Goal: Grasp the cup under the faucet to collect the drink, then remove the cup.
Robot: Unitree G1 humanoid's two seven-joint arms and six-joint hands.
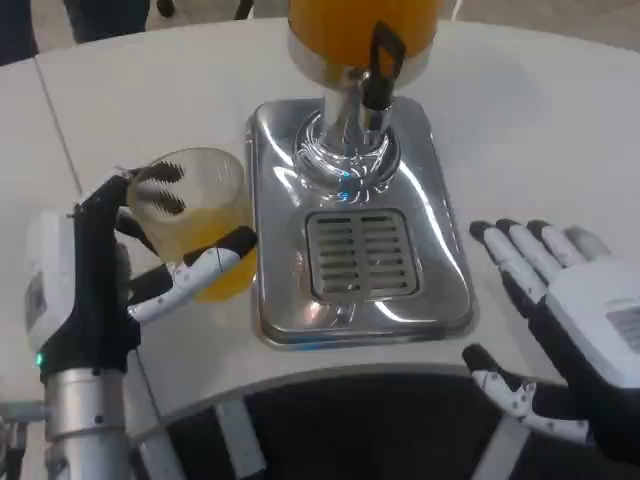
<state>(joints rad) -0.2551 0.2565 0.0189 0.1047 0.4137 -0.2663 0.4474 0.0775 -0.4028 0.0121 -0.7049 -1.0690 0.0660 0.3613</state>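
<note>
Nearest the camera, the right robot hand [585, 330] hovers flat and palm down just right of the drip tray [440, 250], fingers spread apart and holding nothing, its thumb reaching toward the worktop [540, 130] edge. On the other side of the drip tray, the left robot hand [120, 270] stands upright on its silver forearm and grips the cup [200, 215]: dark fingertips curl around the far side while the thumb crosses the cup's near wall.

That cup is clear plastic, upright, with orange drink in its lower part. It sits just left of the drip tray, close against its left edge, and not under the faucet [378, 70].

Polished and chrome, the drip tray has a slotted grille [360, 250] in its near half. From its far half rises a shiny pedestal carrying the dispenser tank [340, 25], full of orange liquid, with the black-handled faucet pointing down over the tray.
</note>
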